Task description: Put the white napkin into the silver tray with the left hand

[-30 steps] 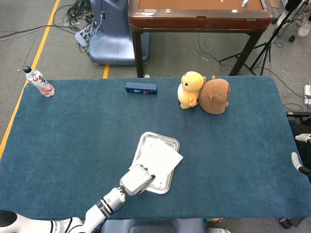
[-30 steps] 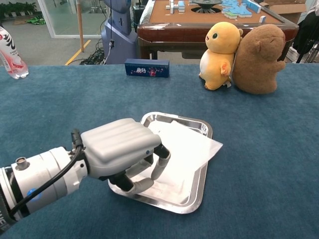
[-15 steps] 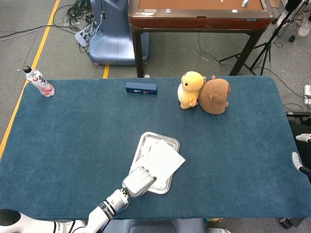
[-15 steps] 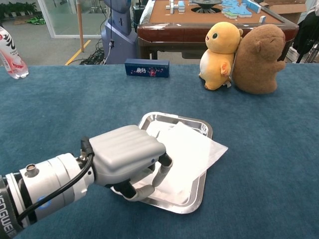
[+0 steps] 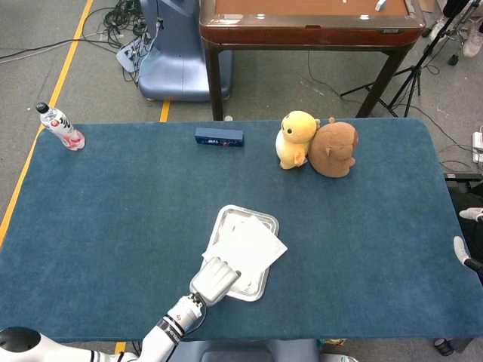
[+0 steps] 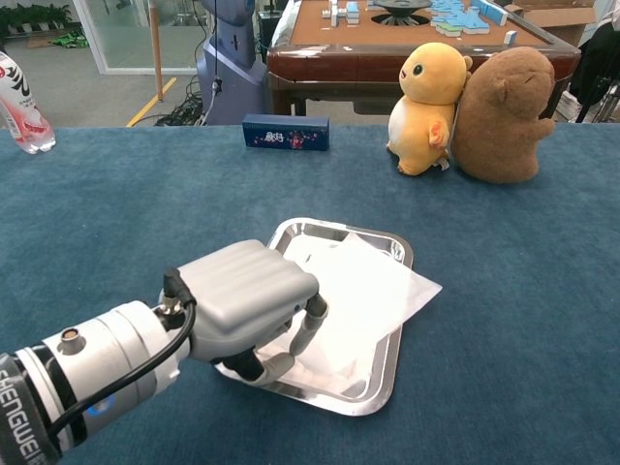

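Note:
The silver tray (image 5: 260, 220) (image 6: 396, 246) sits on the blue table near its front middle. The white napkin (image 5: 253, 245) (image 6: 373, 291) lies inside the tray, with one corner hanging over the right rim. My left hand (image 5: 213, 279) (image 6: 247, 300) hovers over the tray's near left corner, back of the hand up. Its fingers (image 6: 308, 327) curl down and pinch the napkin's crumpled near edge. My right hand's fingertips show at the right edge of the head view.
A yellow plush (image 5: 296, 139) (image 6: 428, 92) and a brown plush (image 5: 334, 148) (image 6: 502, 102) stand at the back right. At the back middle lies a small dark blue box (image 5: 219, 136) (image 6: 285, 132). A water bottle (image 5: 62, 127) (image 6: 21, 102) lies at the far left corner.
My left hand has stayed nearly in place. The napkin has slid slightly right, so its corner now overhangs the right rim more.

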You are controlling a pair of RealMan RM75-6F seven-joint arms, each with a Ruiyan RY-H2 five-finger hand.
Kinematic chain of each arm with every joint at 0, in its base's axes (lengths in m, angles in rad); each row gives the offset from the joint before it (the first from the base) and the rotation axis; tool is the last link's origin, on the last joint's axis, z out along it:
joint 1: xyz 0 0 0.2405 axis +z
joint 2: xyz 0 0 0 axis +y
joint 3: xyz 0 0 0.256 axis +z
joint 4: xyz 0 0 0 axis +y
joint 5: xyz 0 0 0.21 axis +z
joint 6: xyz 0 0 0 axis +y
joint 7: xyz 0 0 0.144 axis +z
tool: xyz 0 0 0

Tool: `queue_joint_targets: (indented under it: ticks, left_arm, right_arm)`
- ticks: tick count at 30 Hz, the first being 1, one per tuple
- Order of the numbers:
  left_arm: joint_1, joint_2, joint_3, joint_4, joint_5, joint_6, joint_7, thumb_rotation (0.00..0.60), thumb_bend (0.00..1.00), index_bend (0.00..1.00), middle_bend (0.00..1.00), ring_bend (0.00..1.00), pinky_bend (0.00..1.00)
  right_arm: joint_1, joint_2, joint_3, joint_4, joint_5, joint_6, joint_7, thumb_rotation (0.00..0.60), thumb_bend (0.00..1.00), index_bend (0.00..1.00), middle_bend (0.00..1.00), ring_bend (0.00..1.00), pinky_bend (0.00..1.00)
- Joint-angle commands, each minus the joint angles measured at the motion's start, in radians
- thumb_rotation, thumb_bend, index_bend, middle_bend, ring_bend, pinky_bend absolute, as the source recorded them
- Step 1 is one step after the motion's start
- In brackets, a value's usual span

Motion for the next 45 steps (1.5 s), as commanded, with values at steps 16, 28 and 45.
queue_joint_targets:
  ticks: [16,28,45]
  left_arm:
    - [0.0,-0.021,-0.004,0.038,-0.049,0.057,0.016,0.6,0.72,0.62,0.92,0.63,0.65]
    - [-0.003,-0.032,0.005,0.022,-0.043,0.077,0.023,0.6,0.72,0.62,0.92,0.63,0.65]
    - [-0.014,-0.011,0.023,0.007,-0.013,0.065,0.005,0.6,0.73,0.36,0.93,0.64,0.66]
  right_arm:
    - [0.002,-0.003,0.0,0.001,0.002,-0.004,-0.009,0.6,0.39,0.33,0.31,0.16,0.3]
    - [0.002,-0.004,0.0,0.001,0.002,-0.004,-0.007,0.6,0.39,0.33,0.31,0.16,0.3]
    - [0.004,-0.004,0.0,0.003,0.004,-0.01,-0.006,0.6,0.39,0.33,0.31,0.16,0.3]
